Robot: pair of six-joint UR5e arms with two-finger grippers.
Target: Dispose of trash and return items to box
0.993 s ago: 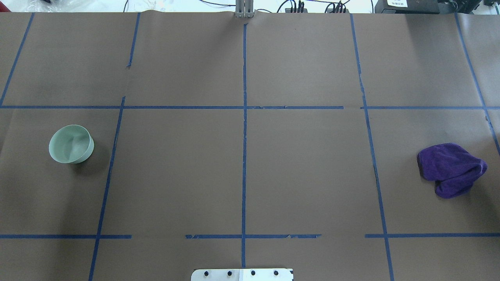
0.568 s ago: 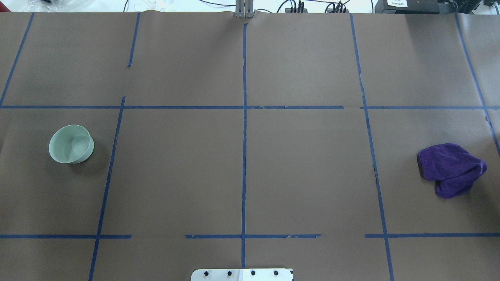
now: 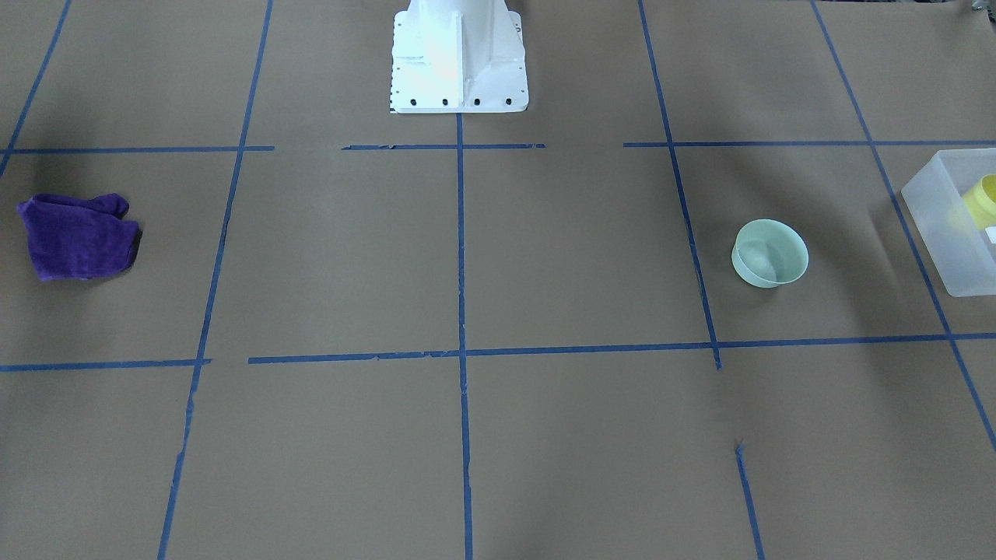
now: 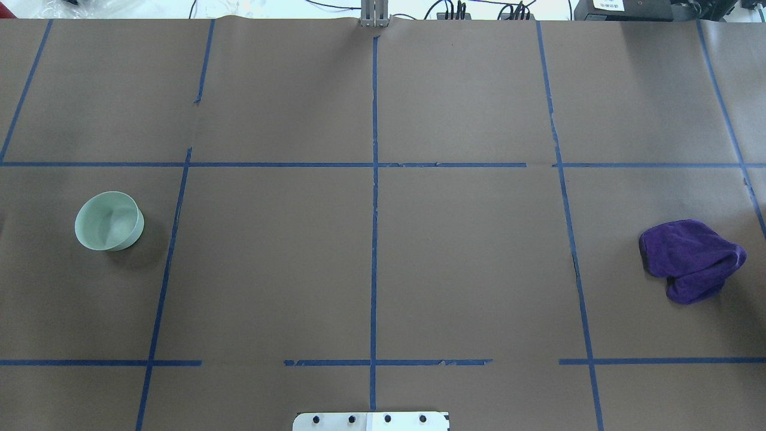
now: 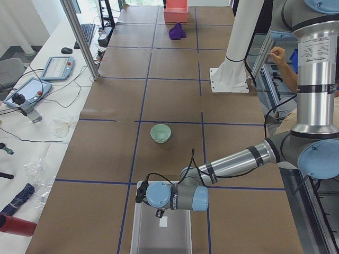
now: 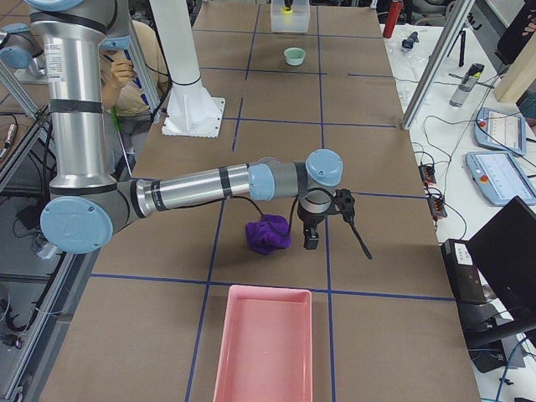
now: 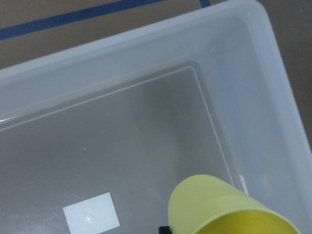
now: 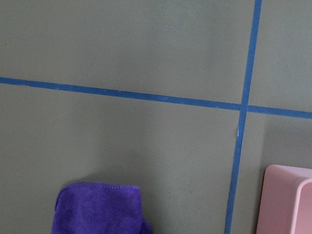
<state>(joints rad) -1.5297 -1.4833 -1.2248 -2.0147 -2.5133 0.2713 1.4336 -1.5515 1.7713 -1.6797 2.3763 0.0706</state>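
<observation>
The yellow cup is tilted low inside the frosted box, close to the left wrist camera with a dark fingertip at its side. My left gripper is over the box and shut on the cup. The cup and the box also show at the front-facing view's right edge. The mint-green bowl stands upright and empty on the table, apart from the box. My right gripper hangs just beside the purple cloth. I cannot tell whether it is open or shut.
A pink tray lies at the table's end on my right, beyond the cloth, and its corner shows in the right wrist view. The white robot base stands at the table's middle edge. Blue tape lines cross the brown paper.
The shadow over the bowl on the left of the overhead view has faded. The bowl and the purple cloth have not moved.
</observation>
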